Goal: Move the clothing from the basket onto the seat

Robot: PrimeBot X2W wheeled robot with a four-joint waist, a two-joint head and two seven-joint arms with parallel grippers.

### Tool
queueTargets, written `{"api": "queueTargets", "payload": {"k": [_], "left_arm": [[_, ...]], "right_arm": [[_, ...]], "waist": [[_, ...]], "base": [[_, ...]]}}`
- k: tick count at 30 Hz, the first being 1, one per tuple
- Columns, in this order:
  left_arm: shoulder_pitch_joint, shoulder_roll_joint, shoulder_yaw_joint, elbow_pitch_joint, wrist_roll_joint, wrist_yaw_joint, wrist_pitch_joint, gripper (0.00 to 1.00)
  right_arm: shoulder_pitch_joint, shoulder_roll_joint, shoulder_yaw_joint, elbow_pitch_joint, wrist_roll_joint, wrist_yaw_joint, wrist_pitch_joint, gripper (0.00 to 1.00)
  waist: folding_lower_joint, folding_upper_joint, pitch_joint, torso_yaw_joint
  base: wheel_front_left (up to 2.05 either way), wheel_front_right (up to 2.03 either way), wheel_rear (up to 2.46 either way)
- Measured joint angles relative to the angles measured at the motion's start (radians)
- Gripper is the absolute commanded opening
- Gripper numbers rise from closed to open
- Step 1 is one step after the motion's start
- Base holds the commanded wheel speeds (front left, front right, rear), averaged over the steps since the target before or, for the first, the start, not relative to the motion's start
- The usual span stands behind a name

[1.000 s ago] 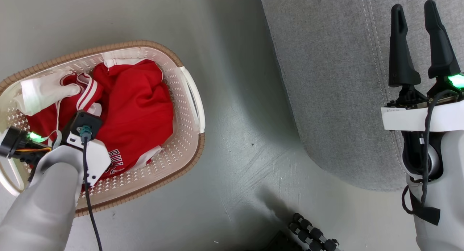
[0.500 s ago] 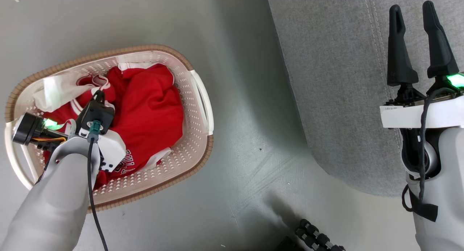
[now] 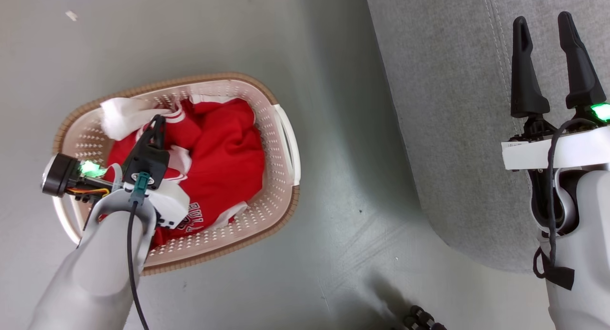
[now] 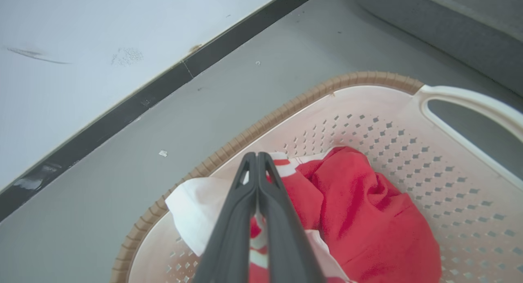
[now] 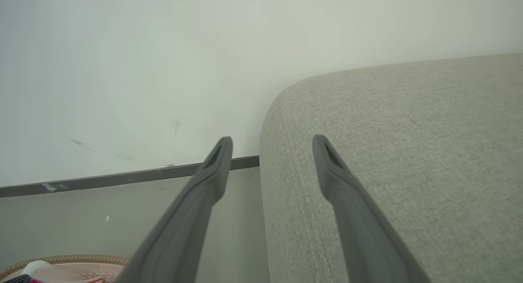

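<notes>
Recording the clothing (image 3: 224,153) lying bunched inside the basket (image 3: 281,196), covering most of its floor and not yet lifted clear of the rim. Noting red fabric with white striped trim, black-and-white lettering (image 3: 198,215) showing at the basket's near end beside the pale left forearm (image 3: 105,263), and a white piece (image 3: 119,118) draping against the basket's far-left wall. Finding the left tool (image 3: 159,121) reaching over the basket from its near side, fingers clenched tight together with no gap at the tips, the tips sitting beside the striped collar close to the basket's far wall. Seeing, in the left wrist view, that left tool (image 4: 256,155) pressed shut over the red and white folds of the clothing (image 4: 367,217), inside the brown rim of the basket (image 4: 286,107); not being able to tell whether any fold is caught between the fingers. Noting the basket standing on the grey floor (image 3: 333,82), with a white wall (image 4: 81,29) and dark skirting (image 4: 122,107) running beyond the basket's far rim. Finding the seat (image 3: 452,106) well apart from the basket, off to its right across a strip of floor, on the side of the basket's white handle (image 3: 286,144). Finding the right tool (image 3: 542,20) further right of the basket again, released, both fingers standing wide apart and grasping nothing. Seeing, in the right wrist view, the right tool (image 5: 273,140) spread open, the seat (image 5: 408,152) behind it, and a sliver of the basket (image 5: 73,258) at the lower left.
</notes>
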Motion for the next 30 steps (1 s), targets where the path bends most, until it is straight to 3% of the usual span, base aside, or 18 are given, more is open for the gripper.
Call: {"api": "queueTargets", "payload": {"k": [15, 30], "left_arm": [[0.132, -0.023, 0.044, -0.365, -0.038, 0.070, 0.000, 0.00], [0.280, -0.028, 0.017, -0.517, -0.055, 0.068, -0.003, 0.00]], "right_arm": [[-0.001, -0.001, -0.033, 0.007, -0.063, 0.000, 0.000, 1.00], [0.067, -0.002, -0.065, 0.038, -0.114, 0.000, 0.000, 1.00]], "waist": [[0.0000, 0.0000, -0.117, 0.075], [0.0000, 0.0000, -0.254, 0.130]], "base": [[0.00, 0.00, 0.00], [0.00, 0.00, 0.00]]}}
